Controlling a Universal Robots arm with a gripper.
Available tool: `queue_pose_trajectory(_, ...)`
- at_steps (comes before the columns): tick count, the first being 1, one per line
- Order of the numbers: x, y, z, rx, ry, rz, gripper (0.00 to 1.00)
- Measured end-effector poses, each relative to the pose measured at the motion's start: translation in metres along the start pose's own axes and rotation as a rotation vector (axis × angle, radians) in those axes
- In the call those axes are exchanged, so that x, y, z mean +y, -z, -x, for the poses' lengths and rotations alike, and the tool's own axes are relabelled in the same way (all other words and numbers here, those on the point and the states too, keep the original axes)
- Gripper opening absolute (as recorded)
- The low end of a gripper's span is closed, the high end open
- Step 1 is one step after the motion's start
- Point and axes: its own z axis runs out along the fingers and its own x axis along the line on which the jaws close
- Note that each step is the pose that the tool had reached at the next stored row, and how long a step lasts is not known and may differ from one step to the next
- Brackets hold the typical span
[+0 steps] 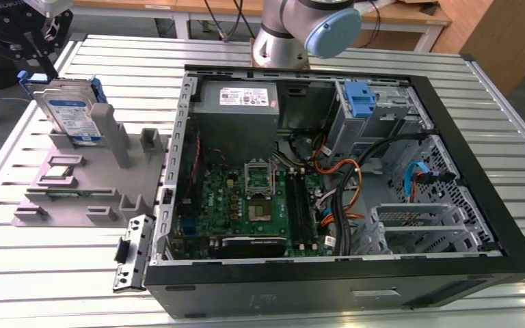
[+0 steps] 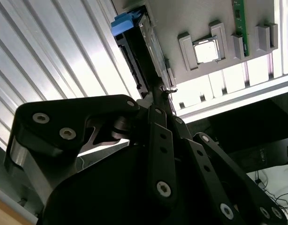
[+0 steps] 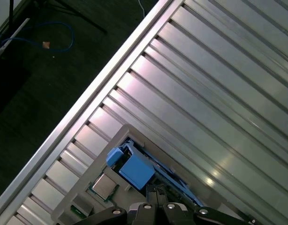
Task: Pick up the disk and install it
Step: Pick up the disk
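Observation:
The disk (image 1: 71, 113) stands on edge in a grey holder (image 1: 80, 188) on the slatted table, at the exterior view's left. It is silver with a white-and-blue label and blue rails. My black gripper (image 1: 44, 65) hangs right at its upper far corner. The second wrist view shows the gripper (image 2: 159, 91) reaching the near end of the disk (image 2: 134, 51), and the first wrist view has the gripper (image 3: 155, 192) directly over the disk's blue rail (image 3: 134, 171). The disk sits in its slot.
An open computer case (image 1: 335, 273) fills the exterior view's right, with a motherboard (image 1: 253, 198), a grey power-supply box (image 1: 244, 99), cables and a blue latch (image 1: 360, 99) at the drive bay. A chip (image 2: 206, 50) lies in the holder. The arm's base (image 1: 286, 34) stands behind the case.

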Motion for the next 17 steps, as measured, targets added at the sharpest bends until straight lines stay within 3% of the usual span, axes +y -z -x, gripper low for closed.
queue_pose_trajectory(10, 0.0, 0.0, 0.0, 0.0019, 0.045, 0.0012, 0.1)
queue_pose_trajectory(17, 0.0, 0.0, 0.0, 0.002, 0.047, 0.0012, 0.1)
